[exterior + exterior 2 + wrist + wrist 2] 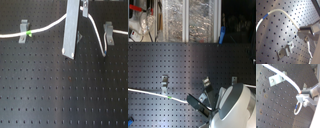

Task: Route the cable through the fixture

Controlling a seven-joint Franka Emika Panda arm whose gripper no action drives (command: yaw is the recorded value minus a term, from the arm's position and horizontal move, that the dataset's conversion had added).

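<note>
The white cable [50,24] comes in from the first exterior view's left, passes an upright grey clip [22,32], shows its green band [31,33] and rises to my gripper. A long grey finger [70,30] hides the held part. Past it the cable drops, loops at its blue band [105,50] and runs on past the other upright clip [108,33]. The slanted fixture [205,83] stands between the two clips, just beside the finger, with no cable in it. In both wrist views my gripper [302,29] [300,94] is shut on the cable [283,13].
The dark perforated board [60,95] carries everything. Shelves with foil-wrapped items [188,20] and clutter stand behind the board in the second exterior view. A grey clip [276,79] sits close under the cable in the second wrist view; another [284,51] shows in the first wrist view.
</note>
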